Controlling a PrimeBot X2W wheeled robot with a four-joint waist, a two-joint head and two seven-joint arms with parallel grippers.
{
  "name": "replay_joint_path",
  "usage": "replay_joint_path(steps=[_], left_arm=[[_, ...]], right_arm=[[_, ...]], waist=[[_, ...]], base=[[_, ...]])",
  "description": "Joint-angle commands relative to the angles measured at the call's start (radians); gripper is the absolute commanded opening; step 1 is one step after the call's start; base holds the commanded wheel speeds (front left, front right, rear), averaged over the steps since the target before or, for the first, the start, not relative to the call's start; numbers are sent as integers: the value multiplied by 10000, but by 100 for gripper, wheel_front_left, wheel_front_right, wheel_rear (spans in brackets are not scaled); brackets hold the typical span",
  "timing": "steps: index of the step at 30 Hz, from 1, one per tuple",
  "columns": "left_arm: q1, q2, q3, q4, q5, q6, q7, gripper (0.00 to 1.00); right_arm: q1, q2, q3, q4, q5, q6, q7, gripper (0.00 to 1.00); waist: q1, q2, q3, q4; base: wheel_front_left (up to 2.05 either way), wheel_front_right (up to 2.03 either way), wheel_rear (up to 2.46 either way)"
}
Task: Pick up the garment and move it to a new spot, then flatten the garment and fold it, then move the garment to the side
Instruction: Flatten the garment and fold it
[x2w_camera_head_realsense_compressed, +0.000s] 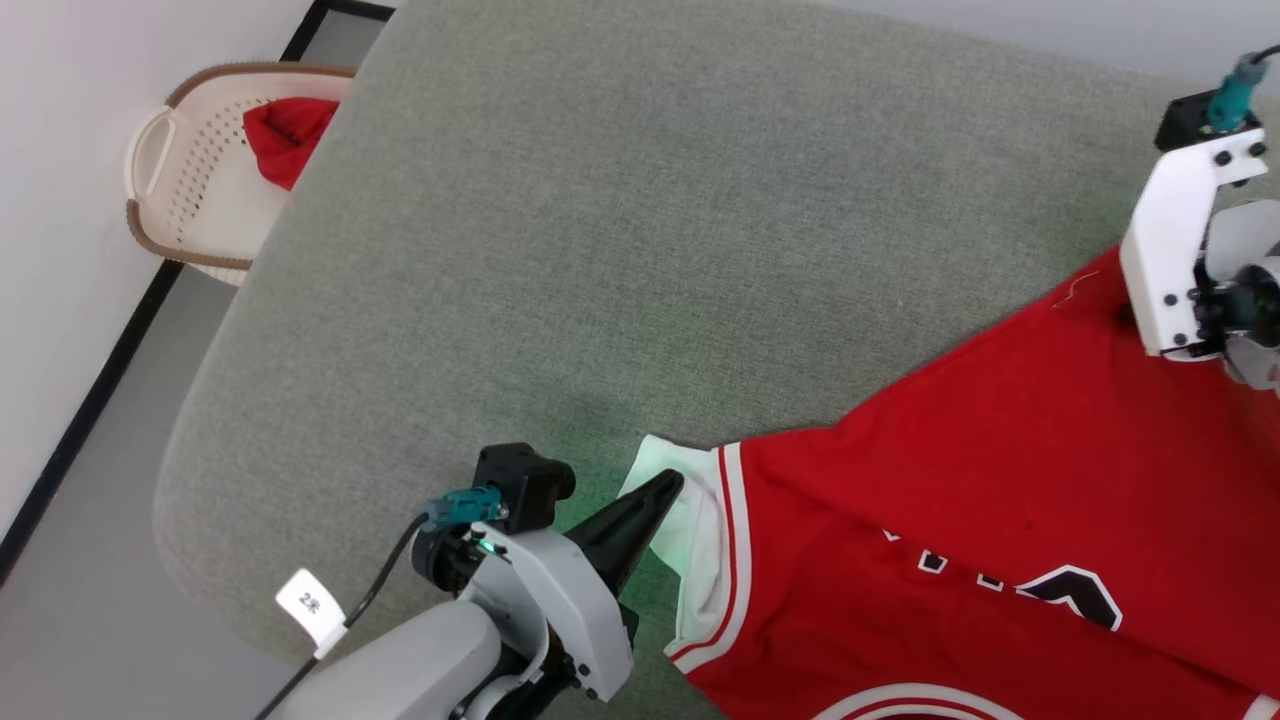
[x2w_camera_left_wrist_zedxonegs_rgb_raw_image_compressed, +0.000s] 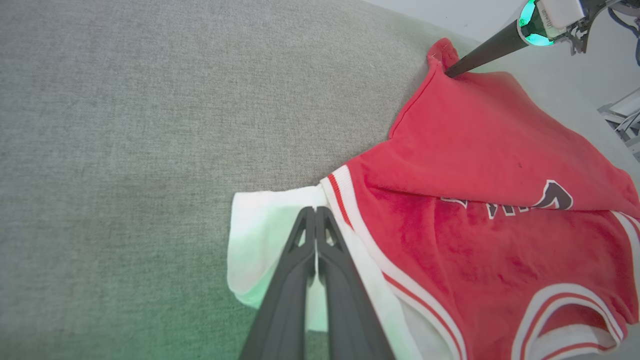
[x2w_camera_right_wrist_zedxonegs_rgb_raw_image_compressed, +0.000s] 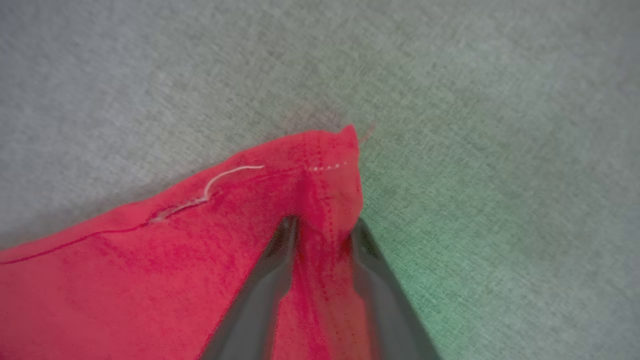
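The garment (x2w_camera_head_realsense_compressed: 1000, 520), a red jersey with white sleeves and striped trim, lies spread on the grey padded surface (x2w_camera_head_realsense_compressed: 600, 250) at the lower right. My left gripper (x2w_camera_head_realsense_compressed: 668, 485) is shut with its tips pinching the white sleeve (x2w_camera_left_wrist_zedxonegs_rgb_raw_image_compressed: 260, 235) at the jersey's left end; in the left wrist view the left gripper (x2w_camera_left_wrist_zedxonegs_rgb_raw_image_compressed: 315, 210) has its fingers pressed together. My right gripper (x2w_camera_right_wrist_zedxonegs_rgb_raw_image_compressed: 322, 225) stands over the far red hem corner (x2w_camera_right_wrist_zedxonegs_rgb_raw_image_compressed: 330, 160), jaws apart with a ridge of red cloth bunched between them. Its wrist mount (x2w_camera_head_realsense_compressed: 1170, 260) hides the fingers in the head view.
A white perforated basket (x2w_camera_head_realsense_compressed: 150, 150) with a red cloth (x2w_camera_head_realsense_compressed: 285, 135) in it sits on the floor beyond the surface's left edge, by the wall. The padded surface's rounded edge runs down the left side. Bare grey fabric stretches to the left of and beyond the jersey.
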Motion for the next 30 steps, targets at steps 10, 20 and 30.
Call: replay_joint_path(steps=[10, 20, 30], left_arm=[[138, 135, 49, 135, -302, -47, 176, 0], [-932, 1555, 148, -808, -1041, 265, 2860, 0], [-3516, 2912, 758, -722, -1292, -8, 5360, 0]], right_arm=[[-80, 264, 26, 833, -8, -3, -241, 0], [-646, 710, -191, 532, 598, -3, -1099, 0], [-1238, 1007, -493, -50, 1131, -1, -2863, 0]], waist=[[0, 0, -382, -319], [0, 0, -1413, -1112], [0, 0, -2494, -2105]], base=[[0, 0, 0], [0, 0, 0], [0, 0, 0]])
